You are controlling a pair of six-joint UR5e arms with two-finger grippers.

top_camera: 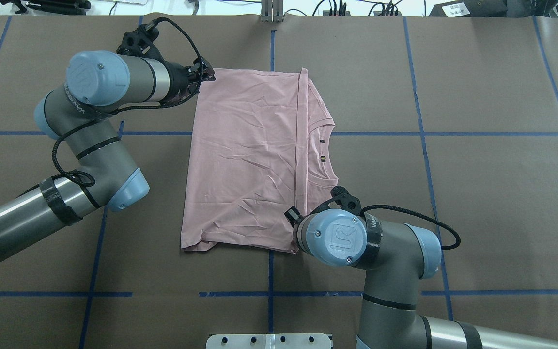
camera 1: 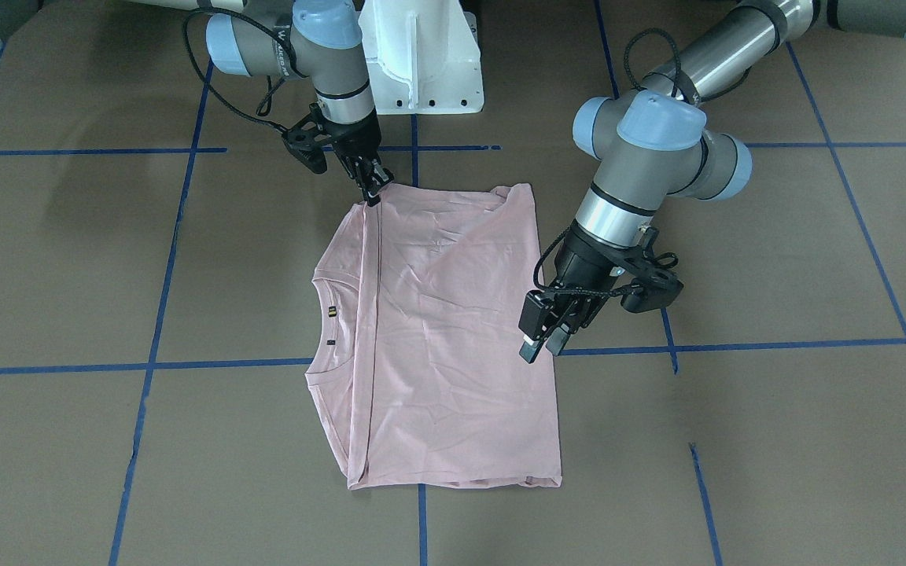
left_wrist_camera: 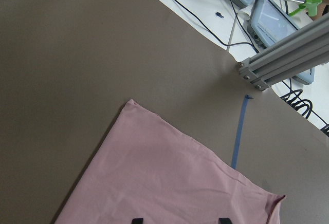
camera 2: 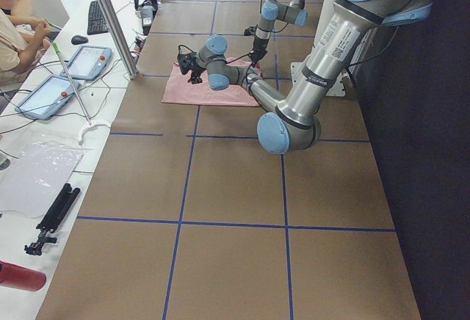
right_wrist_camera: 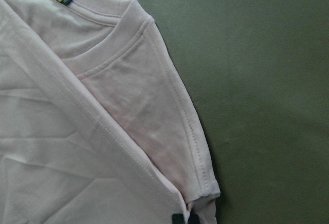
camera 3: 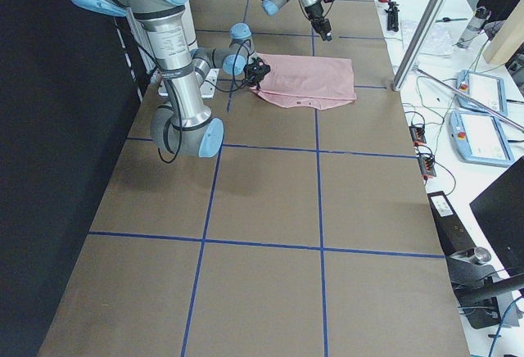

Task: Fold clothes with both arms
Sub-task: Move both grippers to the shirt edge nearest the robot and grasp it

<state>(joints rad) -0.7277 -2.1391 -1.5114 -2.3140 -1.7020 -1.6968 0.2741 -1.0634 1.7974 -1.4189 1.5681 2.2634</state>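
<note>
Two claws are in different states. The right claw (camera 1: 374,191) is clenched on the shirt (top_camera: 245,160) at its near corner by the collar end, tips pressed together on the cloth in its wrist view. The left claw (camera 1: 541,347) hangs released and empty, tips apart, well above the shirt's left end. The shirt lies flat in the middle of the table (top_camera: 477,194), plain side up, collar (right_wrist_camera: 131,13) to the right, with a stitched edge (top_camera: 298,145) laid across it just short of the collar. The step in hand looks like getting a second grip before the next fold. Because the left claw is raised, the views disagree on which part of the left end lies under it, so it should line up on the near left corner before descending. It should come straight down, take every layer at the very edge, and clench only on cloth, not on the table's paper cover. The right claw would do best to wait, holding without pulling, so the stacked layers do not slide. Once both hold, an even lift at matched height and pace should keep the fold line straight. A lopsided pull would likely skew the edge and undo the earlier fold.
</note>
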